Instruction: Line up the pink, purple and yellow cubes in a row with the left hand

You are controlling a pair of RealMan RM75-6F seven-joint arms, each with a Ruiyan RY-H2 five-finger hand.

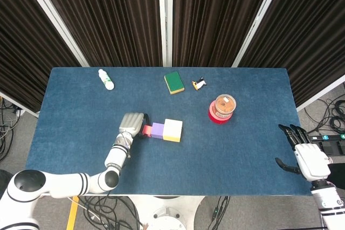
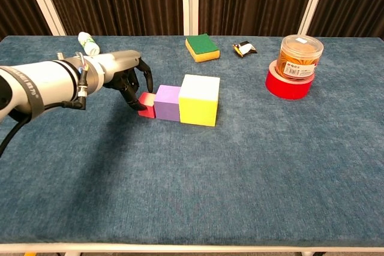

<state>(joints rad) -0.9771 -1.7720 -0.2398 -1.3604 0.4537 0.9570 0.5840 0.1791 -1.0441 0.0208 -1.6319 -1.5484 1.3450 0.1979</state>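
Reaching in from the lower left of the frame, the left hand has its fingers curled around the pink cube, gripping it, though the exact contact is partly hidden. The pink cube sits on the blue table touching the left side of the purple cube, which in turn touches the larger yellow cube, all three forming a row near the centre. Toward the upper middle lie a green sponge and a small penguin figure. At upper right a clear jar stands on a red tape roll. A white bottle lies upper left. The right hand hangs off the table's lower right edge, fingers spread, holding nothing.
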